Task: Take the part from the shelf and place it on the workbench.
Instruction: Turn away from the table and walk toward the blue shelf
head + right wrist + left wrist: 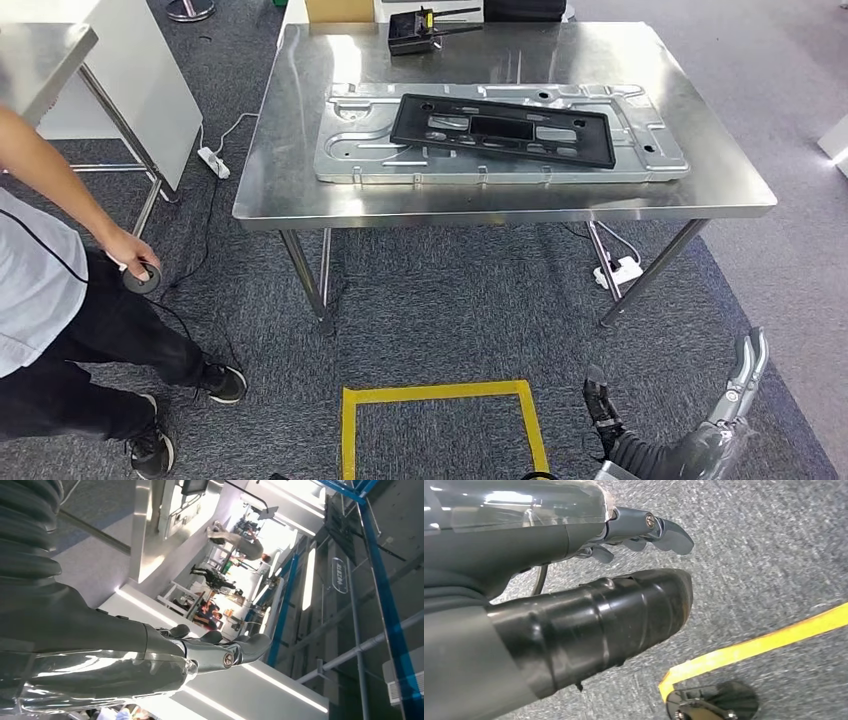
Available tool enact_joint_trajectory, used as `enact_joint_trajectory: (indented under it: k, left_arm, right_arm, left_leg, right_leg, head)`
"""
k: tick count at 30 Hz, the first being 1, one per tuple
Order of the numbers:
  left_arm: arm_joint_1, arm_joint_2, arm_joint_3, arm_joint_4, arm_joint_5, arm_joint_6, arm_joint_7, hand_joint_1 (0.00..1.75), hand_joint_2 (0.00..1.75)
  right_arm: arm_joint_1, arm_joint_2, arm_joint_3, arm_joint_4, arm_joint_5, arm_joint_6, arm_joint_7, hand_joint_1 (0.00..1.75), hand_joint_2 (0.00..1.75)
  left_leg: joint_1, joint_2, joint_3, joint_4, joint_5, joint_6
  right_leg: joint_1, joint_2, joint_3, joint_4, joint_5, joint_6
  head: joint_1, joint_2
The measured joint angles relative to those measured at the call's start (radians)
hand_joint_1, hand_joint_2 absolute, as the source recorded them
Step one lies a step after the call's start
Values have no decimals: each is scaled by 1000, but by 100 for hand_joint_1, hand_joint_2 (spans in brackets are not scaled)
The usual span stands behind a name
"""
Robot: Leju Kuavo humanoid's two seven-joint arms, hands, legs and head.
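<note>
From the head view the black part (502, 130) lies flat on a silver stamped metal panel (640, 150), which itself rests on the steel workbench (300, 150); by the look of it the placing is already done, or else this is another part and the shelf lies out of sight, and I cannot tell which; the right hand (735, 385) is held pointing upward at the lower right, fingers spread and holding nothing; a person (60, 290) stands at the left holding a small round device (143, 277) on a cable; a dark scanner-like tool (415, 30) sits at the far edge of the bench; a yellow tape square (440, 395) marks the carpet in front of the bench; power strips (213, 162) and cords lie on the floor under and beside the table

In the left wrist view the left hand (589, 605) hangs over grey carpet, thumb and fingers loosely apart and empty, with the yellow tape nearby

In the right wrist view the right hand points toward a bright hall with blue framing (385, 580), its fingers loosely extended and nothing in them

If another part is wanted, the next move calls for turning to find the shelf; the person's legs and the floor cables are the likeliest obstacles
</note>
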Motion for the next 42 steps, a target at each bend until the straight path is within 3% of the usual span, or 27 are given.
enact_joint_trajectory:
  k: [2, 3, 5, 7, 9, 11, 12, 13, 14, 16, 18, 19, 21, 23, 26, 27, 28, 29, 30, 31, 33, 34, 37, 39, 42]
  left_arm:
    - [0, -1, 0, 0, -1, 0, 0, 0, 0]
    - [0, -2, 0, 0, -1, 0, 0, 0, 0]
    - [-1, -3, 0, 0, -1, 0, 0, 0, 0]
    - [-1, -3, 0, 0, -2, 0, 0, 0, 0]
    - [0, -3, 0, 0, -2, 0, 0, 0, 0]
    - [0, -3, 0, 0, -2, 0, 0, 0, 0]
    - [1, -3, 0, 0, -2, 0, 0, 0, 0]
    - [1, -2, 0, 0, -2, 0, 0, 0, 0]
    - [1, -2, 0, 0, -2, 0, 0, 0, 0]
    - [0, -2, 0, 0, -4, 0, 0, 0, 0]
    - [-1, -2, 0, 0, -6, 1, 0, 0, 0]
    - [-2, -2, 0, 0, -7, 1, 0, 0, 0]
    - [0, -1, 0, 0, -8, 1, 0, 0, 0]
    - [-1, -1, 0, 0, -8, 2, 0, 0, 0]
    - [-2, -1, 0, 0, -8, 1, 0, 0, 0]
    - [-1, -1, 0, 0, -8, 1, 0, 0, 0]
    - [-1, -1, 0, 0, -8, 1, 0, 0, 0]
    - [-1, -1, 0, 0, -8, 0, 0, 0, 0]
    - [-1, -1, 0, 0, -8, 0, 0, 0, 0]
    - [-1, -1, 0, 0, -8, 0, 1, 0, 0]
    - [-1, -2, 0, 0, -8, 0, 2, 0, 0]
    - [-1, -2, 0, 0, -8, -1, 2, 0, 0]
    - [-1, -2, 0, 0, -8, -1, 3, 0, 0]
    - [0, -2, 1, 0, -7, -1, 3, 0, 0]
    - [1, -2, 1, 0, -6, -1, 3, 0, 0]
  right_arm:
    - [-1, 0, 0, 0, 0, 0, 0, 0, 175]
    - [-2, 0, 0, -1, 0, 0, 1, 0, 175]
    - [-2, 0, 0, -2, 0, 0, 1, 0, 175]
    - [-2, 0, 0, -3, 0, 0, 2, 0, 175]
    - [-2, 0, 0, -3, 0, 0, 2, 0, 175]
    - [-2, 0, 0, -3, 0, 0, 2, 0, 175]
    - [-1, 0, 0, -3, 0, 0, 2, 0, 175]
    - [-2, 0, 0, -3, 0, 0, 2, 0, 175]
    - [-2, 0, 0, -3, 0, 0, 2, 0, 175]
    - [-2, 0, 0, -3, 0, 0, 2, 0, 175]
    - [-2, 0, 0, -3, 0, 0, 2, 0, 175]
    - [-2, 0, 0, -3, 0, 0, 3, 0, 175]
    - [-2, 0, 0, -3, 0, 0, 3, 0, 175]
    - [-1, 0, 0, -3, 0, 0, 3, 0, 175]
    - [-1, 0, 0, -3, 0, 0, 3, 0, 175]
    - [-1, 0, 0, -3, 0, 0, 4, 0, 175]
    - [-1, -1, 0, -3, 0, 0, 5, 0, 175]
    - [-1, -1, 0, -3, 0, 0, 6, 0, 175]
    - [-1, -1, 0, -3, 0, 0, 8, 0, 175]
    - [-1, -1, 0, -3, 0, 0, 11, 0, 175]
    - [-2, -1, 0, -3, 0, 0, 14, 0, 175]
    - [-2, -1, 0, -3, -1, 0, 15, 0, 175]
    - [-1, -1, 0, -3, -2, 0, 16, 0, 175]
    - [-1, -2, 0, -3, -3, 0, 16, 0, 175]
    - [0, -2, 0, -3, -4, 0, 17, 0, 175]
  left_leg:
    - [-3, -1, -12, 2, 12, -5]
    - [-3, -1, -15, 2, 17, -10]
    - [0, 0, -18, -1, 29, -22]
    - [2, 0, -23, 3, 26, -35]
    - [4, -3, -46, 62, -36, -44]
    - [7, -4, -82, 181, -126, -53]
    - [9, -4, -92, 232, -148, -57]
    - [11, -3, -89, 258, -149, -61]
    - [13, -3, -68, 248, -129, -64]
    - [16, -3, 16, 136, -83, -67]
    - [13, -5, 89, 20, -77, -60]
    - [10, -6, 102, -7, -84, -54]
    - [8, -7, 96, -11, -79, -38]
    - [11, -3, 84, -15, -64, -20]
    - [10, 1, 54, -16, -39, -4]
    - [9, 2, 44, -15, -31, -3]
    - [8, 3, 33, -13, -22, -3]
    - [7, 3, 22, -11, -15, -4]
    - [6, 3, 13, -9, -8, -5]
    - [6, 3, 5, -6, -2, -7]
    - [4, 2, -7, -2, 8, -15]
    - [4, 2, -10, -1, 13, -20]
    - [7, 1, -16, -1, 22, -39]
    - [8, -1, -33, 40, -22, -48]
    - [11, -2, -85, 211, -148, -58]
  right_leg:
    - [8, 0, 97, -147, 29, -19]
    - [12, 0, 123, -192, 34, -26]
    - [19, -1, 130, -217, 41, -32]
    - [13, -3, 124, -234, 59, -41]
    - [6, -6, 110, -248, 82, -50]
    - [7, -9, 86, -246, 98, -53]
    - [7, -10, 73, -242, 105, -51]
    - [7, -11, 59, -237, 111, -50]
    - [6, -12, 45, -230, 117, -47]
    - [3, -12, 18, -210, 126, -40]
    - [3, -12, 0, -191, 133, -30]
    - [4, -12, -5, -185, 137, -24]
    - [5, -11, -9, -183, 147, -11]
    - [2, -8, -20, -161, 122, 1]
    - [-3, -3, -67, -11, -7, 14]
    - [-4, -2, -80, 45, -36, 17]
    - [-4, -2, -81, 79, -44, 18]
    - [-4, -2, -64, 78, -32, 17]
    - [-4, -2, -29, 40, -8, 13]
    - [-3, -1, 23, -28, 17, 7]
    - [3, 0, 114, -165, 34, -6]
    - [7, 1, 136, -205, 32, -12]
    - [11, 0, 132, -231, 42, -26]
    - [6, -4, 120, -241, 61, -38]
    - [6, -8, 89, -240, 84, -47]
  head:
    - [-1, 0]
    - [0, 0]
    - [0, 0]
    - [0, 0]
    - [-3, 0]
    - [-5, 0]
    - [-5, 0]
    - [-5, 0]
    - [-5, 0]
    - [-5, 0]
    - [-5, 0]
    - [-5, 0]
    - [-4, 0]
    - [-4, 0]
    - [-4, 0]
    - [-4, 0]
    - [-4, 0]
    - [-4, 0]
    - [-4, 0]
    - [-4, 0]
    - [-5, 0]
    - [-5, 0]
    - [-4, 0]
    - [-6, 0]
    - [-10, 0]
